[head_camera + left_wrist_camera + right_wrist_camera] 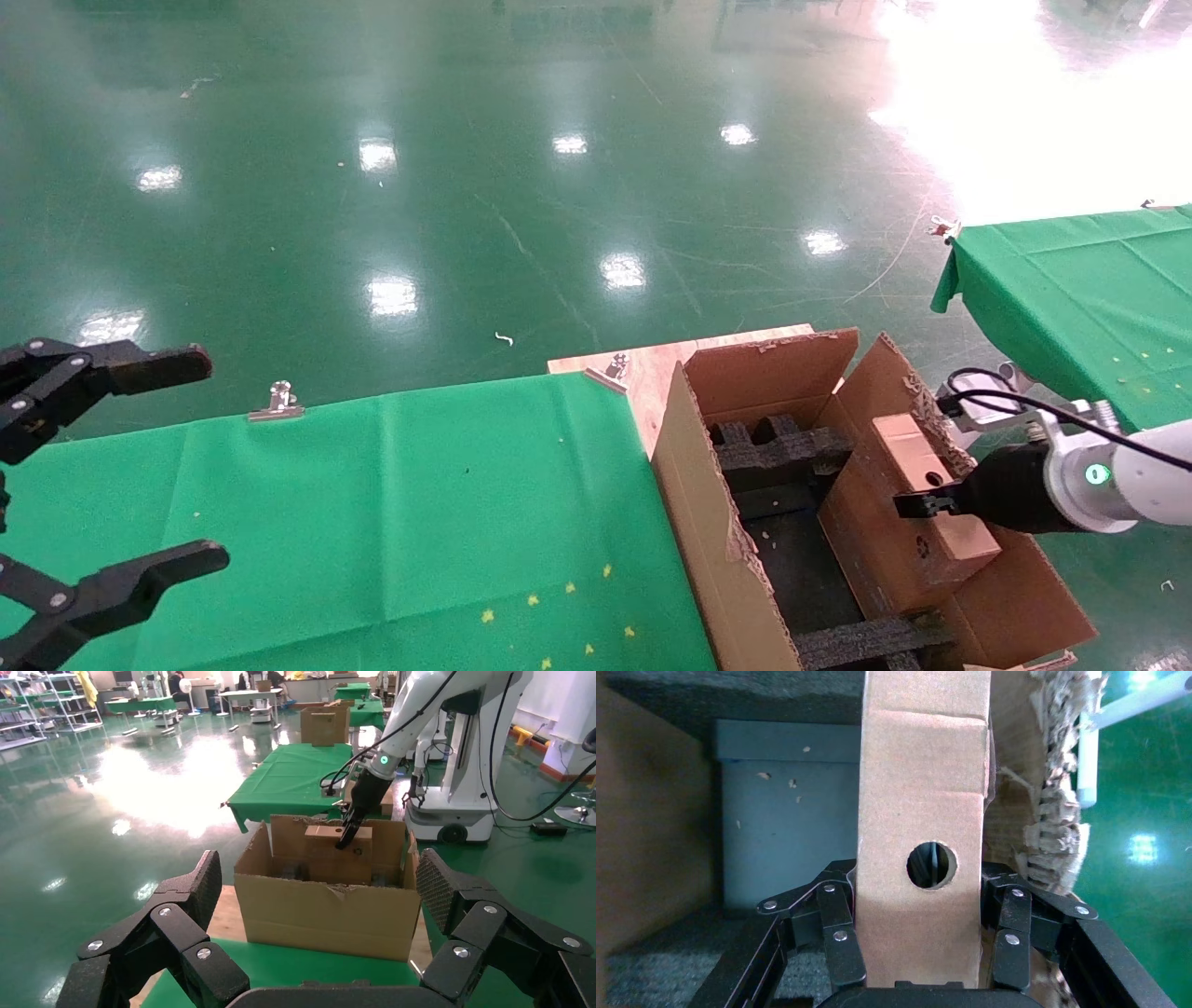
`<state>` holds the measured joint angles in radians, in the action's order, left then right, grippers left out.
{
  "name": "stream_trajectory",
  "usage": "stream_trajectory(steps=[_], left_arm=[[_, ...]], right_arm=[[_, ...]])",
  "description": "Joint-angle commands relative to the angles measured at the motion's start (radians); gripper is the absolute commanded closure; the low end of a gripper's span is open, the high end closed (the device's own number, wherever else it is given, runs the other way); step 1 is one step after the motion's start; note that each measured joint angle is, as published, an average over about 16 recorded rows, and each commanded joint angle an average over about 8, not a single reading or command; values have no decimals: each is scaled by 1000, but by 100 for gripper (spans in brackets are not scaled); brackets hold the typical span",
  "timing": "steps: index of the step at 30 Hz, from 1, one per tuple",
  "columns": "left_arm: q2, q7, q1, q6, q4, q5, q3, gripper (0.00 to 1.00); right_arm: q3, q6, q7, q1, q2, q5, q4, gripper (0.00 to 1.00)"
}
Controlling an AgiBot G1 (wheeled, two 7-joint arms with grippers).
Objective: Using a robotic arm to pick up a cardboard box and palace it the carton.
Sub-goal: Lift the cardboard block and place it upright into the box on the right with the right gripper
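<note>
Frame edge cuts off the carton's (708,522) near end.

No readable text, labels, brands, numbers or signs on any surface.

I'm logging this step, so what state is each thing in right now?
Box: held in the right gripper, over the carton's right side, not yet released.
Carton: open, flaps ragged, black foam inside.
Right gripper: shut on the box, fingers on both sides.
Left gripper: open, holding nothing, above the green cloth.
</note>
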<state>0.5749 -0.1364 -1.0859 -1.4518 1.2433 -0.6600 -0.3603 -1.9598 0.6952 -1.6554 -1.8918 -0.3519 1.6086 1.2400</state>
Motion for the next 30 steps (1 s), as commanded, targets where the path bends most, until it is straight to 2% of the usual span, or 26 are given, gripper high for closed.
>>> stream_trajectory(steps=[1, 15, 30], left_arm=[[0, 0, 0, 0, 0, 0, 0, 0], [0, 0, 0, 0, 0, 0, 0, 0], [0, 0, 0, 0, 0, 0, 0, 0]], right_arm=[[-5, -15, -5, 20, -16, -11, -20, 100], [-6, -73, 80, 139, -119, -132, -184, 100], [26, -65, 238, 254, -222, -278, -371, 100]])
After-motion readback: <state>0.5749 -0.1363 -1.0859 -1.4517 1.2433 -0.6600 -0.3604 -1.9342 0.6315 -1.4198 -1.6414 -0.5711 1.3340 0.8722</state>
